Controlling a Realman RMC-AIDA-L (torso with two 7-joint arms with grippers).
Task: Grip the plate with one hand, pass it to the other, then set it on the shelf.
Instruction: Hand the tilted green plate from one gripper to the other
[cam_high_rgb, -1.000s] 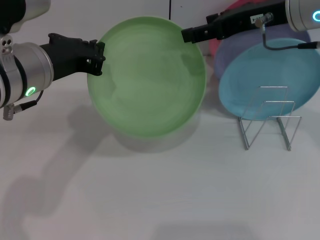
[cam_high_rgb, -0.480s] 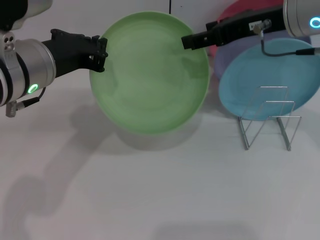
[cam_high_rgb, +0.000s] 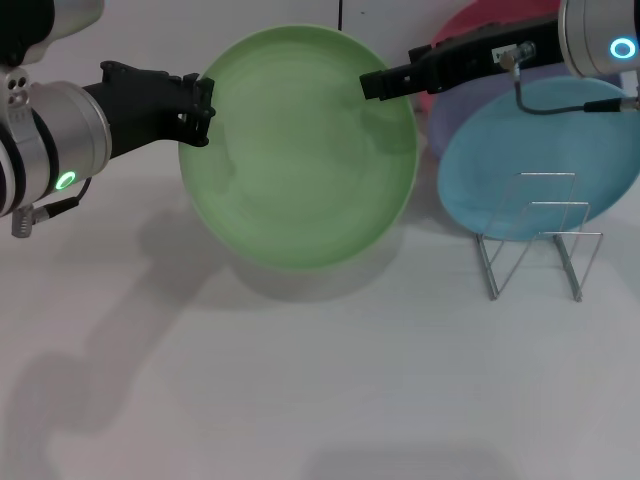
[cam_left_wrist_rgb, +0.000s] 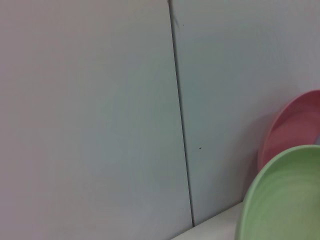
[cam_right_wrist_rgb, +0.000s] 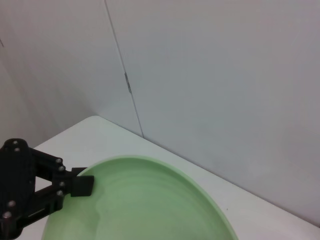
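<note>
Light-green plastic, the plate (cam_high_rgb: 300, 148) hangs in the air above the white table (cam_high_rgb: 300, 380), tilted so its hollow faces the head camera. The left gripper (cam_high_rgb: 195, 108) has its black fingers clamped on the plate's rim at the robot's left; the right wrist view shows one pad (cam_right_wrist_rgb: 82, 185) sitting over the raised edge, so this hand has hold of the plate. The right gripper (cam_high_rgb: 375, 85) reaches in from the other side, its slim black tip at the upper rim on the robot's right, but whether its fingers are spread or already pinching the edge I cannot tell.

Judging by its look, the plate is light and stiff, with a smooth, probably slippery surface, so a hold belongs on the raised rim, where a finger can hook over the lip, not on the flat middle. Held from a single edge it could swing, so the second hold is best taken opposite the first before anything lets go.

Off to the right stands the shelf (cam_high_rgb: 537, 235), a wire rack, with a sky-blue plate (cam_high_rgb: 520, 140) leaning behind it, a lavender plate (cam_high_rgb: 465, 100) behind that and a pink plate (cam_left_wrist_rgb: 295, 127) furthest back
</note>
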